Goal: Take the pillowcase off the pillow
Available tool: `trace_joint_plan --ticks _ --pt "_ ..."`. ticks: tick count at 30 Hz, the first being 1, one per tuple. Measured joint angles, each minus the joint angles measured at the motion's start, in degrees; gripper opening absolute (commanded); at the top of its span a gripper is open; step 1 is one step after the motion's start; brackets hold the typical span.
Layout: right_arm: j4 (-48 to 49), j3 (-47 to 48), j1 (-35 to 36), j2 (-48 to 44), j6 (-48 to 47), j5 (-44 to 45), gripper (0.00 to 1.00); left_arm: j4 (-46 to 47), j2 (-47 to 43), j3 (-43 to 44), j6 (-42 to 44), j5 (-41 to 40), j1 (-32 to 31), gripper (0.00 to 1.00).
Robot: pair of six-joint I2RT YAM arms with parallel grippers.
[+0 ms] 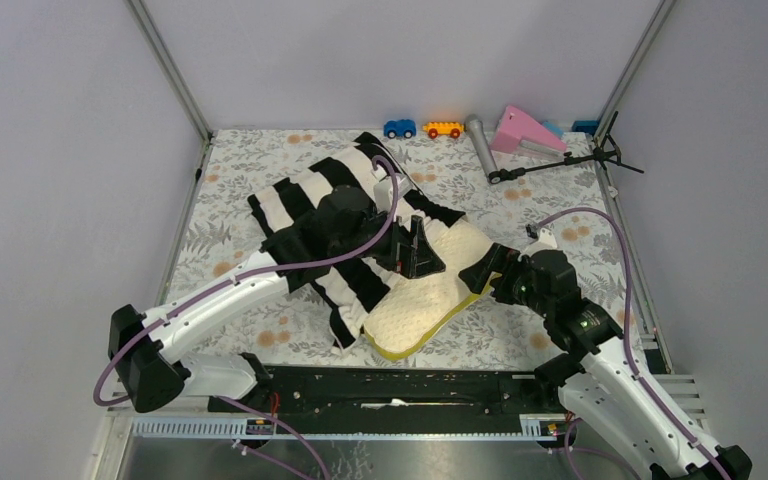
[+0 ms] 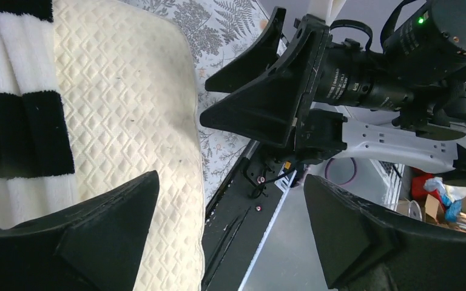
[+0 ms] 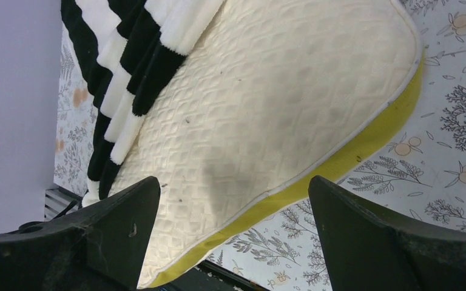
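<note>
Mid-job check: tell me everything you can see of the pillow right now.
The pillow is a cream cushion with a dimpled, quilted-looking knit face, pale piping and a bright yellow side band. It lies angled on the floral table cloth, with its near-right end bare. The striped pillowcase covers its far-left part and is bunched there. The left gripper and the right gripper are both open at the bare end. Whether either touches the pillow cannot be told.
</note>
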Motion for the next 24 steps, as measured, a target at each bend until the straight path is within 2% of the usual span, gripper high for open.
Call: trace_joint_plan --ticks 3,8,12,16,20,24 --pt "-0.8 0.0 0.0 0.3 0.5 0.5 1.00 -3.1 0.0 2.1 0.3 -4.2 0.1 0.99" --pt "-6.4 0.5 0.0 3.0 4.4 5.0 1.00 -12.0 0.7 6.6 1.9 -18.2 0.4 0.96" --pt "-11.0 1.0 0.0 6.1 7.4 4.9 1.00 -17.6 2.8 5.9 3.3 -24.7 0.5 0.95" --pt "-7.4 -1.9 0.0 4.5 10.2 -0.5 0.99 -18.9 4.2 1.8 4.3 -26.6 0.5 0.95" --pt "-1.5 -5.3 0.0 2.8 12.6 -6.9 1.00 -17.9 5.9 -1.0 5.4 -24.7 0.5 0.95" --pt "1.5 -5.2 0.0 3.3 12.9 -8.7 1.00 -15.9 8.2 -2.4 6.2 -22.9 0.5 0.89"
